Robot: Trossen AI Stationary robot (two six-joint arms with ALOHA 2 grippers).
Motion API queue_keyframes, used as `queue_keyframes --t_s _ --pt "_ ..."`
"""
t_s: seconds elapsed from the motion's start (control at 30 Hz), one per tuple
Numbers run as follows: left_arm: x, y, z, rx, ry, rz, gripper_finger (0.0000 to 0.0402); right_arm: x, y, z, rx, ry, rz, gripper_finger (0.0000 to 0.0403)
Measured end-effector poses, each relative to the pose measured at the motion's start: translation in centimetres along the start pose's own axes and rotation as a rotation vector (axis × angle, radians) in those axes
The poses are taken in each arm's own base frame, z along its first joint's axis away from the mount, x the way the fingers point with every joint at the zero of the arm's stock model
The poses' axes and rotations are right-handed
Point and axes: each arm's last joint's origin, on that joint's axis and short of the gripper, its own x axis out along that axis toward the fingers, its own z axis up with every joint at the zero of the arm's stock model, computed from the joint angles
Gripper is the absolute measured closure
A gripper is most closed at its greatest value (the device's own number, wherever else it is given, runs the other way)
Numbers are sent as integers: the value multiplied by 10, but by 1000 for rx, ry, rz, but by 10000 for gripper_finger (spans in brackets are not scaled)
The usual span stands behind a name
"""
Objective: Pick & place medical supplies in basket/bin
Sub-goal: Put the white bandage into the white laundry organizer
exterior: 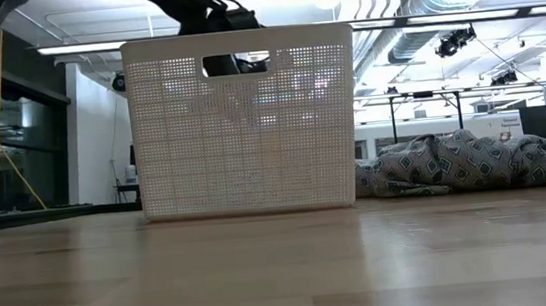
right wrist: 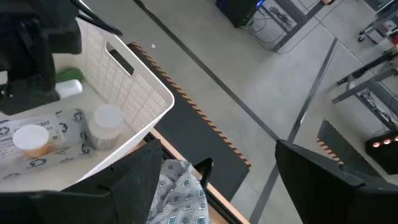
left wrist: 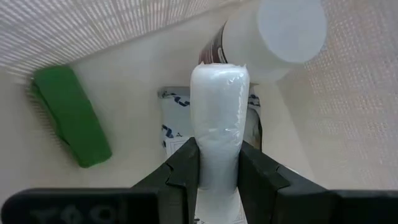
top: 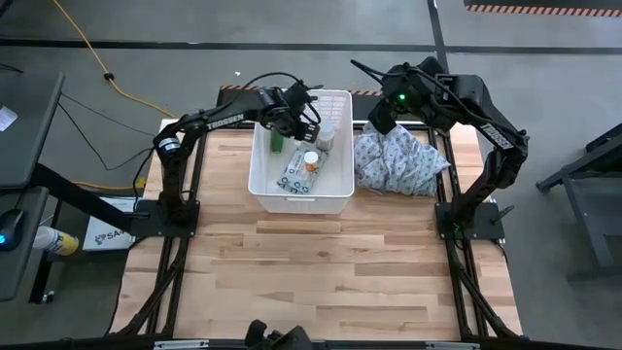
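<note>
Left gripper [left wrist: 219, 177] is inside the white bin [top: 260, 175], over its far end, jaws pinching a small white tube [left wrist: 217, 124] upright between the fingers [left wrist: 184, 168]; tube hangs above the bin floor, not touching it as far as I can tell. Bin sits on the wooden surface [top: 321, 272] near the far edge, roughly centred between the arms. In the bin: green cylinder [left wrist: 71, 115] lying on its side by the far-left corner, flat wipes packet [top: 294, 175] flat on the floor along the middle, white bottle [left wrist: 273, 37] standing by the right wall toward the far end, and a second white bottle with an orange body [top: 311, 160] resting on the packet. From the right wrist view the same items show: packet [right wrist: 43, 134], bottle [right wrist: 106, 124], orange-bodied one [right wrist: 31, 140]. Low view: bin wall with its dark handle slot [exterior: 236, 64] facing the camera, left arm coming down behind the rim; contents barely readable through the lattice. Grey patterned cloth [top: 398, 160] is bunched on the surface just beside the bin's right wall, at the far right corner area. Right gripper [right wrist: 217, 180] hovers above the cloth, off to the bin's right, jaws spread, holding nothing.
</note>
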Motion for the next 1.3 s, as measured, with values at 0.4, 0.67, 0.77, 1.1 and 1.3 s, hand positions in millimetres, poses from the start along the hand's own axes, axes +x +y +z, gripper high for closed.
queue_keyframes --t_s 0.4,0.67,0.77,1.1,1.3 --pt "6 0 -1 14 23 -10 273 5 -5 0 16 14 1 98" --pt "6 -4 4 29 -27 -42 273 5 -5 0 15 14 3 98" --pt "9 -5 4 31 -21 -40 273 5 -5 0 15 14 3 98" --pt "37 -6 -2 32 88 -73 273 5 -4 0 15 15 4 98" --pt "37 -6 -2 36 95 -78 272 5 -4 0 15 15 4 98"
